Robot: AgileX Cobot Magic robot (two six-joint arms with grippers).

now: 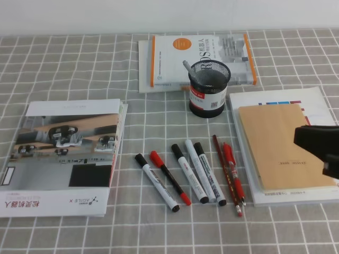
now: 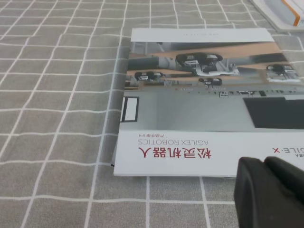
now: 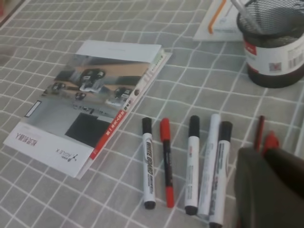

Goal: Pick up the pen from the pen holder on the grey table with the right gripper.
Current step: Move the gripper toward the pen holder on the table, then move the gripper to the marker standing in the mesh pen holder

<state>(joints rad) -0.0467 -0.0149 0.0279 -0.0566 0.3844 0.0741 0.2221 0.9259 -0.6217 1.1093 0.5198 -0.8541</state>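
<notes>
The black wire-mesh pen holder stands upright on the grey table, in front of a white and orange book. The thin grey pen leans out of it to the upper left. Both also show at the top right of the right wrist view, the holder and the pen. My right gripper hovers over the brown notebook at the right edge, well to the right of and nearer than the holder, its fingers together and empty. My left gripper shows only in the left wrist view, shut and empty, by a brochure's near edge.
A row of white black-capped markers, a red-capped pen and red pens lies in front of the holder. A brown notebook on white papers lies at the right. A large brochure lies at the left. A white and orange book lies behind the holder.
</notes>
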